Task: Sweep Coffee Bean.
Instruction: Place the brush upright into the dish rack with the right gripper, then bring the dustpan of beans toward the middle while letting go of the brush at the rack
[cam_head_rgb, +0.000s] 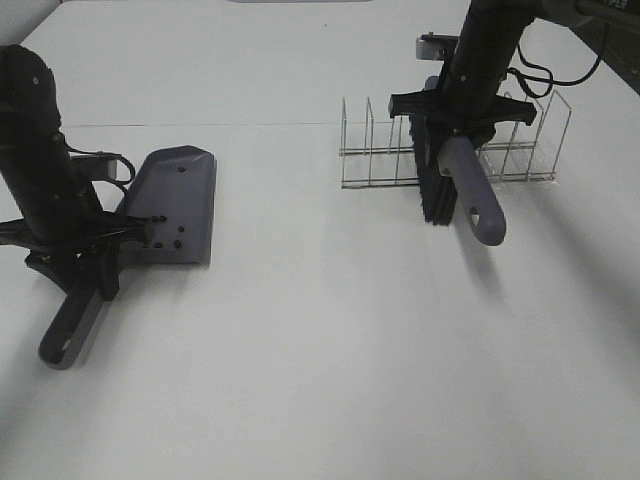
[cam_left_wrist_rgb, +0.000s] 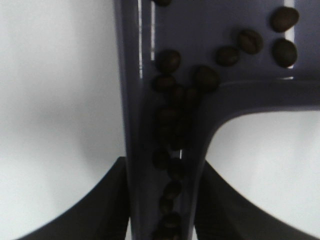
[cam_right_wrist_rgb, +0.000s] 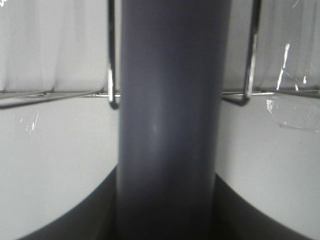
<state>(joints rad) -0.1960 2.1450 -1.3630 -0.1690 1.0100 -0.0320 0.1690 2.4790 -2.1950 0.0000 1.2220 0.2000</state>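
The grey dustpan (cam_head_rgb: 172, 205) rests on the white table at the left, handle toward the front. My left gripper (cam_head_rgb: 88, 258) is shut on the dustpan's handle (cam_left_wrist_rgb: 160, 150). Several dark coffee beans (cam_left_wrist_rgb: 175, 120) lie in the handle channel and pan; a few coffee beans (cam_head_rgb: 168, 232) show in the high view. My right gripper (cam_head_rgb: 455, 128) is shut on the grey brush handle (cam_right_wrist_rgb: 167, 125). The brush (cam_head_rgb: 452, 185) hangs with its black bristles (cam_head_rgb: 434, 195) in the wire rack (cam_head_rgb: 450, 150), handle end (cam_head_rgb: 485, 222) pointing forward.
The wire rack's bars (cam_right_wrist_rgb: 112, 75) stand on both sides of the brush handle. The white table (cam_head_rgb: 330, 340) spreads between the dustpan and the rack. A black cable (cam_head_rgb: 545, 72) hangs behind the right arm.
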